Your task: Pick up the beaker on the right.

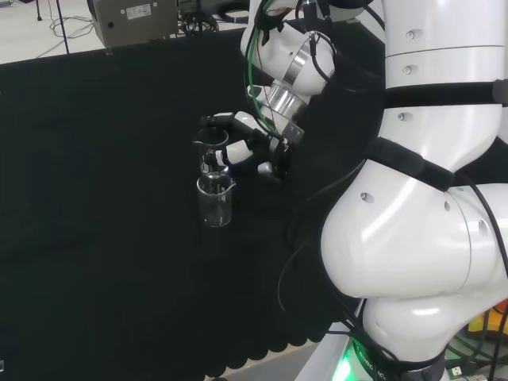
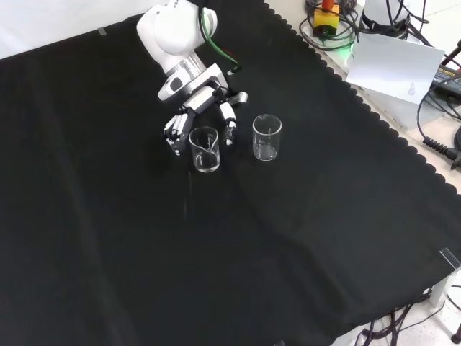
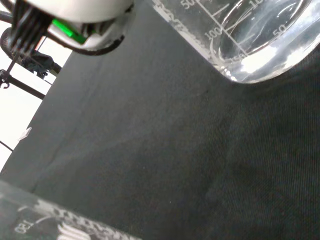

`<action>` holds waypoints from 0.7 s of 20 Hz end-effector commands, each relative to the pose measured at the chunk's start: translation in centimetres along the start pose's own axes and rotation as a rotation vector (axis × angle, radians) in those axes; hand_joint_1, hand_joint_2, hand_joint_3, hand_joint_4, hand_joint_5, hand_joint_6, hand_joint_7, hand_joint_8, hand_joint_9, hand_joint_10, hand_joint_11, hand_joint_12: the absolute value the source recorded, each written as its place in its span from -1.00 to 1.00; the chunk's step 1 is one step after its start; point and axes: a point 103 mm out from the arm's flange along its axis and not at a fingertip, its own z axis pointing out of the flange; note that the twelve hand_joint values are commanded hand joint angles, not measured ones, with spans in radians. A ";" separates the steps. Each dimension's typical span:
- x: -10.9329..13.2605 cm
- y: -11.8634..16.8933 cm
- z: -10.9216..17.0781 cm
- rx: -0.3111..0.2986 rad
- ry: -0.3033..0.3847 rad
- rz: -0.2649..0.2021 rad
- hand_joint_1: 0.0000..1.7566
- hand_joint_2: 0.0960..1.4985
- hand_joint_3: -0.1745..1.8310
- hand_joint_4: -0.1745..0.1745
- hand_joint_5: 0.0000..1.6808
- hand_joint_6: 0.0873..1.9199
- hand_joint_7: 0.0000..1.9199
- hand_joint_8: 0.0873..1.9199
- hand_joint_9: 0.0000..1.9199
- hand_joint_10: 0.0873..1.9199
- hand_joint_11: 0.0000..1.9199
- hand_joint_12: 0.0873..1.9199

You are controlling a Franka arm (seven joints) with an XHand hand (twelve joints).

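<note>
I see the hand (image 2: 193, 104) with fingers (image 2: 173, 133) curled round one clear beaker (image 2: 204, 149); a second beaker (image 2: 266, 137) stands apart, beyond the thumb side.

The arm (image 1: 413, 238) is glossy white, built of rounded links with black bands at the joints and small screws. A green cable (image 1: 252, 71) runs beside a silver ring at the wrist. The hand (image 2: 202, 108) is white with black segments.

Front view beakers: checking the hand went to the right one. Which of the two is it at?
The left beaker in the front view: the hand has fingers either side of it. The other beaker stands apart to its right, untouched.
</note>
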 end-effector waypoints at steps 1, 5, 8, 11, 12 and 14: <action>-0.2 -0.1 0.6 0.000 0.006 0.009 0.08 -0.43 -0.20 -0.11 -0.37 -0.79 -0.62 -0.39 -0.51 -0.47 -0.92 0.39; -0.2 0.1 0.5 -0.004 0.014 0.010 0.11 -0.42 -0.20 -0.10 -0.48 -0.51 -0.60 -0.38 -0.49 -0.47 -0.90 0.39; 0.3 0.1 0.6 -0.007 0.023 0.005 0.12 -0.41 -0.19 -0.10 -0.49 -0.44 -0.60 -0.38 -0.49 -0.47 -0.89 0.39; 0.0 0.3 0.7 -0.003 0.040 0.006 0.12 -0.40 -0.18 -0.09 -0.47 -0.37 -0.59 -0.37 -0.48 -0.47 -0.88 0.38; 0.0 0.3 0.7 0.000 0.043 0.006 0.12 -0.40 -0.18 -0.08 -0.45 -0.34 -0.59 -0.37 -0.48 -0.47 -0.88 0.38; -0.2 0.4 0.9 0.013 0.057 0.011 0.12 -0.39 -0.18 -0.07 -0.43 -0.31 -0.59 -0.37 -0.48 -0.47 -0.87 0.38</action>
